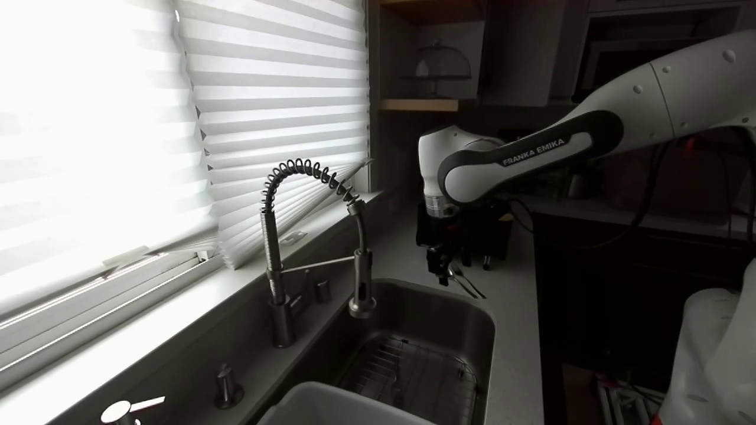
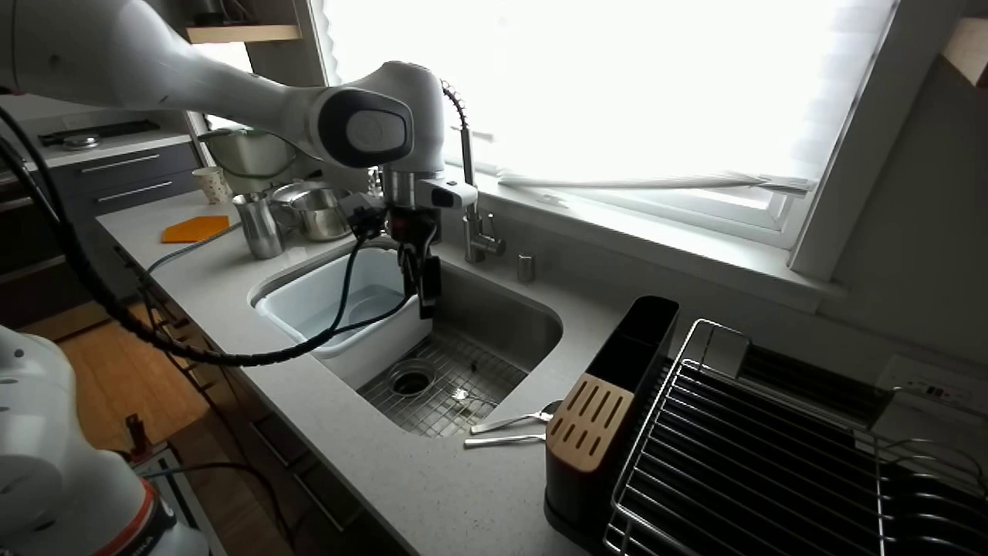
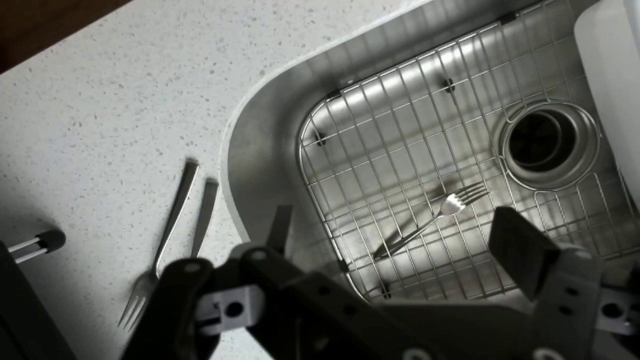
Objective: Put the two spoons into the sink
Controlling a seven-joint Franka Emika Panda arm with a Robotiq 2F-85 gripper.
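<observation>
Grey metal sink (image 3: 262,145), silver fork (image 3: 449,205) inside: we judge two silver utensils (image 3: 204,217) left on white bench (image 3: 100,130); black fingers (image 3: 520,252) gape, empty.

Seen from the front edge of the counter (image 2: 428,494), the sink (image 2: 529,328) has a tub (image 2: 378,351) in its left part and the faucet (image 2: 474,243) behind it, along the back edge. A fork (image 3: 450,205) lies on the grid (image 3: 380,155), right of the drain (image 3: 537,140). Between sink and caddy (image 2: 575,486) lie a second fork (image 3: 171,227) and, nearer the back edge, another utensil (image 3: 204,217). A dish rack (image 2: 772,444) stands farther right, a pitcher (image 2: 262,228) left of the sink.
</observation>
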